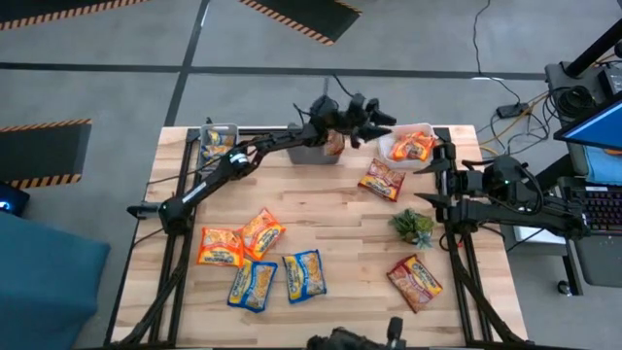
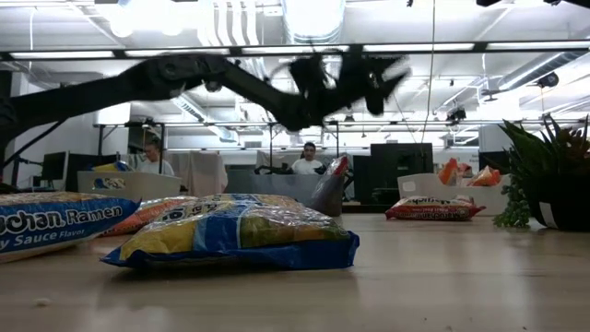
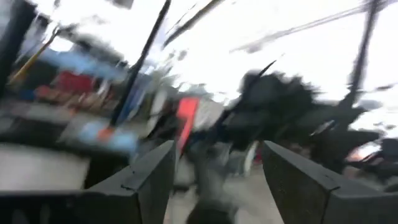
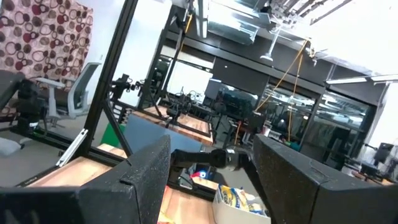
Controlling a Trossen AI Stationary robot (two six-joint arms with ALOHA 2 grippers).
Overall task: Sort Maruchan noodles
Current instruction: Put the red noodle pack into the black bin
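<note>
Partly sorted: orange pkts in right bin [image 1: 391, 152]; six noodle pkts [image 1: 304, 275] left on table; left gripper [image 1: 362, 121] wide, empty; right gripper [image 1: 434, 182] open, idle.

Grey floor [image 1: 117, 92] with striped hazard tape [image 1: 292, 17] around the wood table [image 1: 330, 219] — cables trail off at one side. Beyond: ceiling strip lights [image 2: 433, 46], desks, two seated people [image 2: 307, 159], a patterned curtain [image 4: 43, 37] — and an office chair [image 4: 78, 93].

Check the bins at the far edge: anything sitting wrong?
Yes: a dark red packet stands on end, leaning against the middle grey bin's rim instead of lying flat inside. The left hand hovers open above it.
</note>
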